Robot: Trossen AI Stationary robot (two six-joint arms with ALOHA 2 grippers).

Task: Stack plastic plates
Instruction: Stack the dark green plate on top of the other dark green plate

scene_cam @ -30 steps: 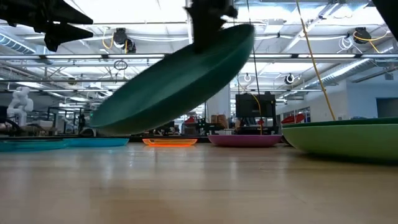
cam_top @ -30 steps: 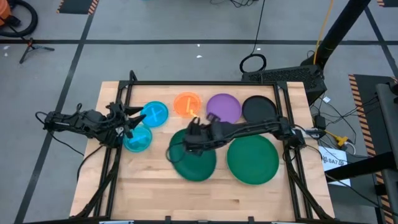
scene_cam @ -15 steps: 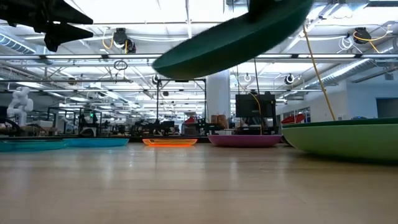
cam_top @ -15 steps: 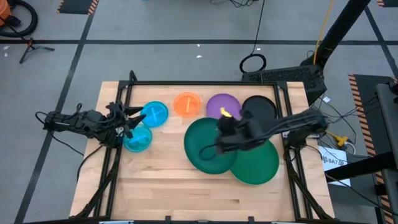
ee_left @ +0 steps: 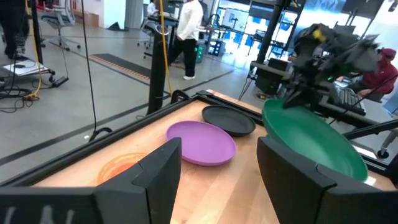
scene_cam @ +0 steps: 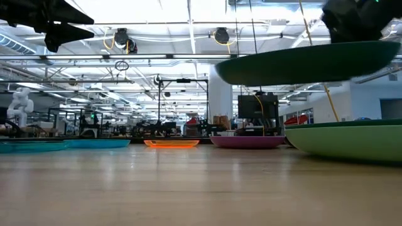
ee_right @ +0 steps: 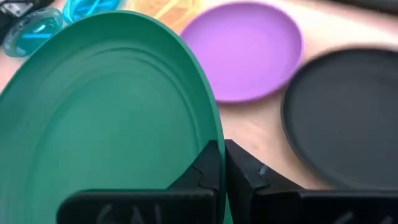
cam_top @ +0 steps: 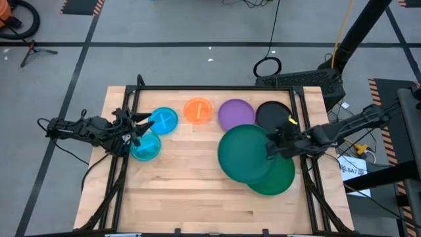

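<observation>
1. The right gripper (cam_top: 275, 146) pinches the rim of a dark green plate (cam_top: 245, 153), held roughly level in the air (clear of the table in the low view).
2. Below lies the other green plate (cam_top: 279, 181); the carried one overlaps it but sits offset toward the table's middle, so it likely needs shifting toward the right arm's side before lowering.
3. Purple plate (cam_top: 235, 112) and black plate (cam_top: 273, 113) lie just behind; nothing blocks the drop.
4. The left gripper (cam_top: 136, 130) hovers open by the cyan plates (cam_top: 145, 146), well apart.

The lifted dark green plate (cam_top: 247, 154) hides most of the large green plate (cam_top: 279, 181) beneath it. In the right wrist view, the black plate (ee_right: 348, 118) is cut off at the edge and 2 cyan plates (ee_right: 56, 22) are blurred.
</observation>
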